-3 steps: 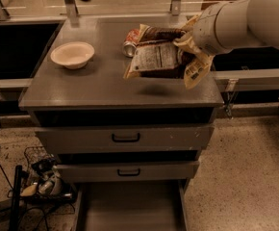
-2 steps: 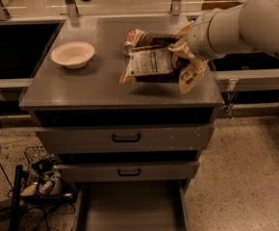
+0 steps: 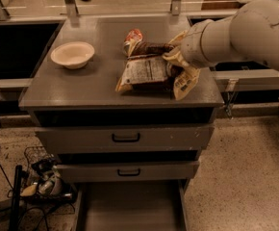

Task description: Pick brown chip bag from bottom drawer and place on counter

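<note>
The brown chip bag (image 3: pixel 146 70), dark foil with a white label panel, lies low on the counter (image 3: pixel 82 88), right of centre, and seems to touch it. My gripper (image 3: pixel 177 67) is at the bag's right end, its tan fingers (image 3: pixel 185 82) closed around that end. The big white arm comes in from the upper right. The bottom drawer (image 3: pixel 130 206) is pulled out below the cabinet, and its visible floor holds nothing.
A cream bowl (image 3: pixel 72 54) stands on the counter's left side. A red soda can (image 3: pixel 133 36) lies just behind the bag. The two upper drawers (image 3: pixel 125 137) with black handles are closed. A wire basket and cables (image 3: pixel 43 179) sit on the floor at left.
My gripper has carried the chip bag down and a little left, from above the counter to its surface. Bowl and can have not moved.
</note>
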### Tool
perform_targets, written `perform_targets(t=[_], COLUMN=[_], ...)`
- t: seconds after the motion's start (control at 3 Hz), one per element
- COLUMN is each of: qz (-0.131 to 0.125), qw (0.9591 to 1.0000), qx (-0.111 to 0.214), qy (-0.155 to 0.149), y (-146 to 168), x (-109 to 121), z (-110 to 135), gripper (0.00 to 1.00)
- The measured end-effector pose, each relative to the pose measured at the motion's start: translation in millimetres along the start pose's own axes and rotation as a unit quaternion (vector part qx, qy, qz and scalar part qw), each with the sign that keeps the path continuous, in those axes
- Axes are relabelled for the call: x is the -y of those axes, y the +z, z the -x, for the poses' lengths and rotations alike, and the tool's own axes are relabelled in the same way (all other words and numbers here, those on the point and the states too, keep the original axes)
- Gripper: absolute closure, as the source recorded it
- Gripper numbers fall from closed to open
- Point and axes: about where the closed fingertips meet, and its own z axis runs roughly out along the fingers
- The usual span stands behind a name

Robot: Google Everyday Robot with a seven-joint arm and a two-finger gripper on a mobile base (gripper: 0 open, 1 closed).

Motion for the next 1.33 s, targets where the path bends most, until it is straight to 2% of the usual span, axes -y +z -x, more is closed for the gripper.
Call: perform_targets(t=[0.67,1.0,1.33], qz=[0.022,0.023,0.023], qw=[0.9997,0.9997,0.9997], qx=[-0.001,-0.001,-0.001], qy=[0.002,0.002,0.002], y=[14,15,15], x=[-19,-19,-19], z=[-7,-7,-7], gripper=[1.00,0.82,0.59])
